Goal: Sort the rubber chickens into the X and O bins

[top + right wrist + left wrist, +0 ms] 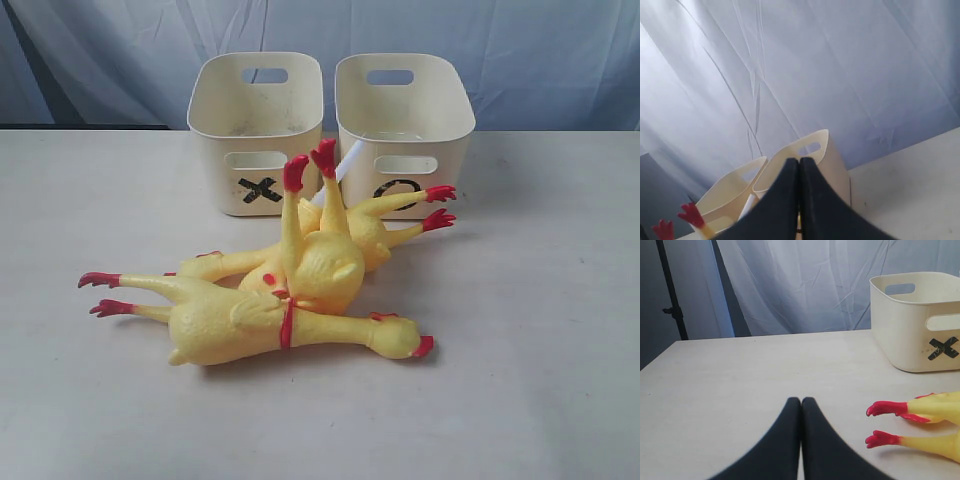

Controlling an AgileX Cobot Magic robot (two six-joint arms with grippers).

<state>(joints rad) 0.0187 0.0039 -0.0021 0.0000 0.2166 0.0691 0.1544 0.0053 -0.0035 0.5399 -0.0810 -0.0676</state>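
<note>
Pale table (560, 400)
X bin (222, 185) and O bin (450, 150) stood side by side, rubber chickens (230, 325) piled in front

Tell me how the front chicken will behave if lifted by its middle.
Front chicken: long thin neck and legs, so both ends likely droop. Glossy skin may slip. The upended chicken leans on it and would probably topple.

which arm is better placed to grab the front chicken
Left, probably: the left end effector is held above the table just short of the red feet of the front chicken, while the right end effector points up past the bins.
</note>
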